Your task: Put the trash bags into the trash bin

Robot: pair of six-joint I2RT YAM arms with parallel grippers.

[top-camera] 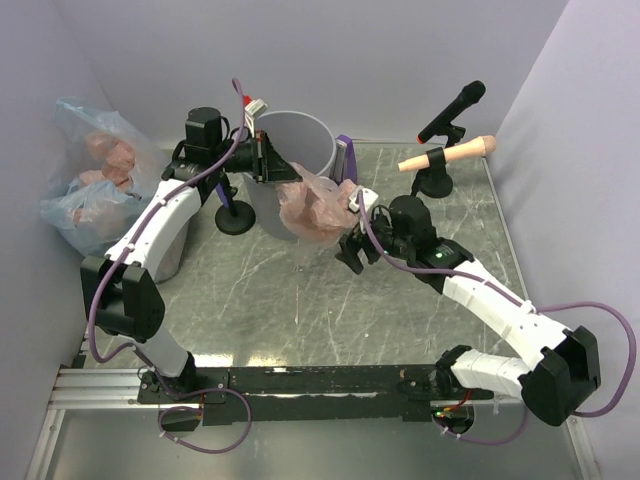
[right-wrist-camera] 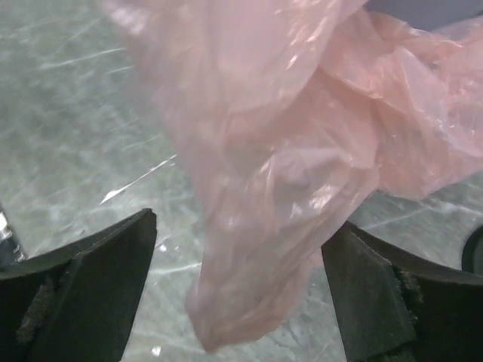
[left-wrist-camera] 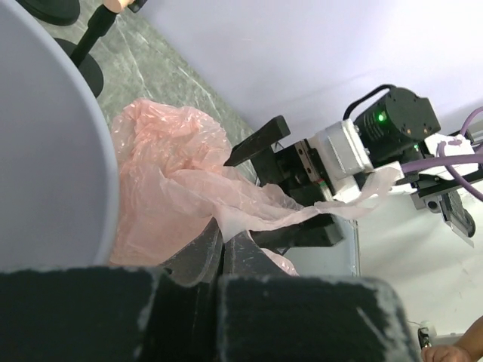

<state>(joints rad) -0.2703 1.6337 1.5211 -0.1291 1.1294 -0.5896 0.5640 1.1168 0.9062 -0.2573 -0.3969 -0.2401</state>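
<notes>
Bag (top-camera: 312,208): hung outside the bin's (top-camera: 300,135) near-right wall, not yet in.
Left pincer (left-wrist-camera: 221,253): clamped together on a strip of the bag's film by the rim, probably to haul it over.
Right pincer (right-wrist-camera: 241,226): jaws wide apart either side of the bag's lower end, gripping nothing.
Bin: upright, open, far centre of the desk (top-camera: 300,310).
Around: purple box (top-camera: 345,158) just right of the bin; mic (top-camera: 452,112) far right; sack (top-camera: 85,190) of pink bundles far left.
In the way: the rim itself.
</notes>
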